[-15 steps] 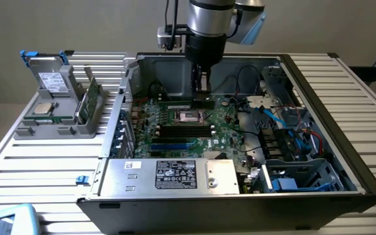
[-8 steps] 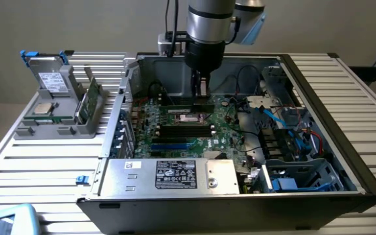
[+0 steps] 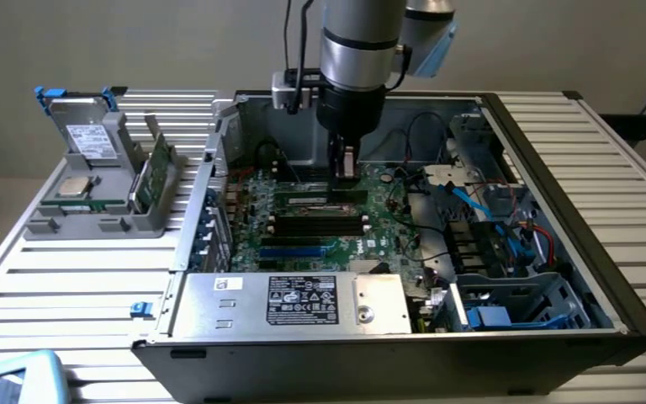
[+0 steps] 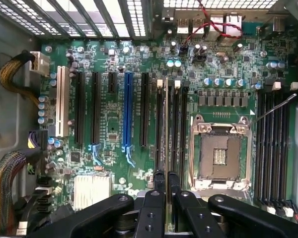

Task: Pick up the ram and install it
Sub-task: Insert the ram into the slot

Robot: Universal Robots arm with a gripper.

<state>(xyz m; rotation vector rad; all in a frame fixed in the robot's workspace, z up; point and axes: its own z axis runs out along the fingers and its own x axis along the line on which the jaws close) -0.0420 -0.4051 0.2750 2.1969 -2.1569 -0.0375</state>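
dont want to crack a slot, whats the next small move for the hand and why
Probably ease straight down: the hand is shut on the ram, held edge-on along the black slots beside the processor socket, seemingly not yet seated.

A grey rack on the slatted table holds a drive and processor.
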